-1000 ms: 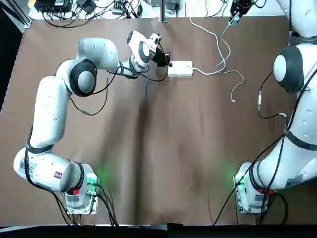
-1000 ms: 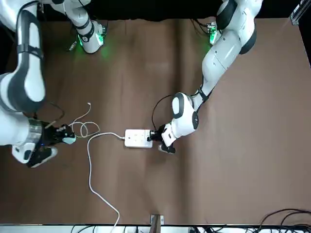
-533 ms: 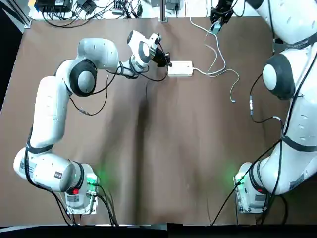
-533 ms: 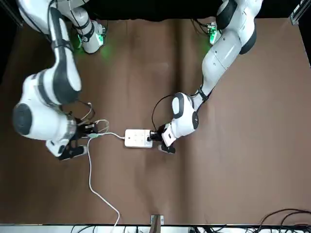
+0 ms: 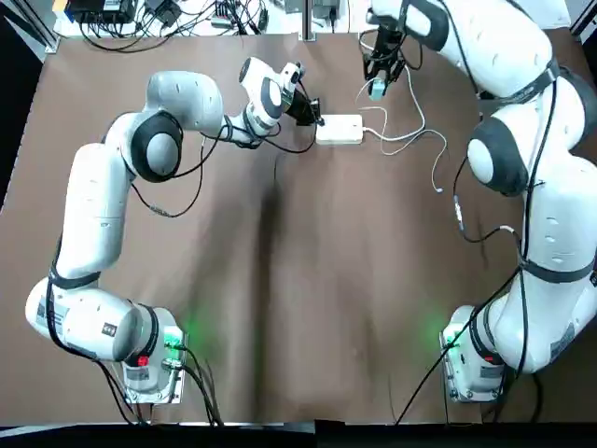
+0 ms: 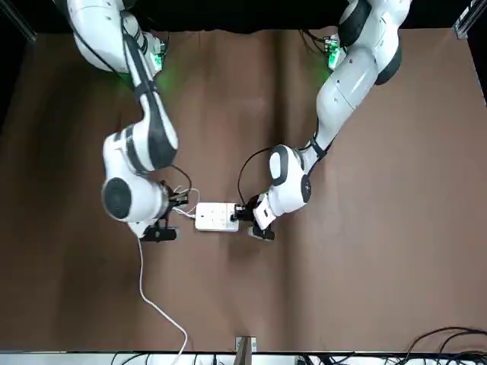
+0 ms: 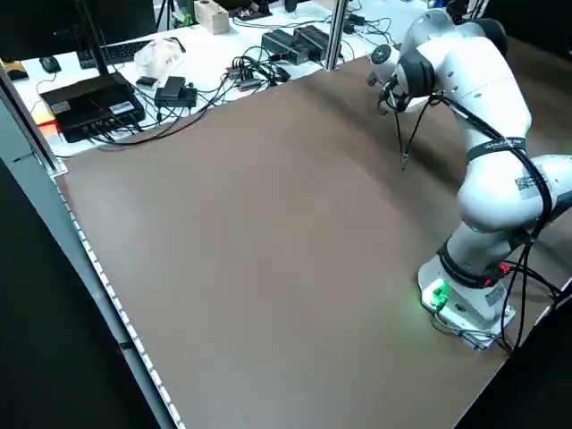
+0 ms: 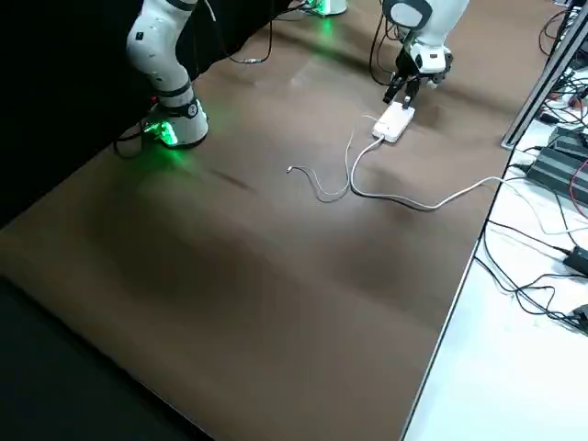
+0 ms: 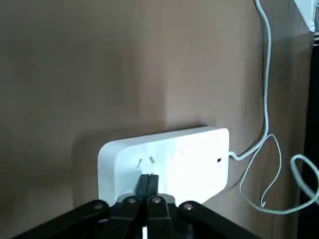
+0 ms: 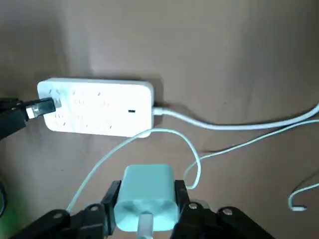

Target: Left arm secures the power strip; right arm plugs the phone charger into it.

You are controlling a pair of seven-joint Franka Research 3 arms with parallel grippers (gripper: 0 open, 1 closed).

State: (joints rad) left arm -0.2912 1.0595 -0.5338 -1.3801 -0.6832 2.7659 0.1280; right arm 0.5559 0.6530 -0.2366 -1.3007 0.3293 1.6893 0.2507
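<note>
The white power strip [image 5: 339, 129] lies flat near the table's far edge, its thick white cord [image 5: 401, 138] running off to the right. My left gripper [image 5: 308, 112] is at the strip's left end, shut, and in the left wrist view its joined fingertips [image 9: 148, 183] press on the strip [image 9: 169, 157]. My right gripper [image 5: 377, 84] hovers just beyond the strip's right end, shut on the teal phone charger [image 5: 377, 91]. In the right wrist view the charger [image 10: 147, 189] sits between the fingers, with the strip [image 10: 97, 106] at the upper left. Its thin white cable [image 5: 424, 140] trails right.
The thin cable's loose end [image 5: 438, 189] lies on the brown table to the right of the strip. A metal post [image 5: 306, 21] and several black cables and boxes [image 5: 168, 14] sit beyond the far edge. The arm bases [image 5: 149, 369] stand at the near edge.
My right arm has swept in from the far right corner toward the strip, carrying the charger and dragging its cable. The left gripper and the strip have stayed put.
</note>
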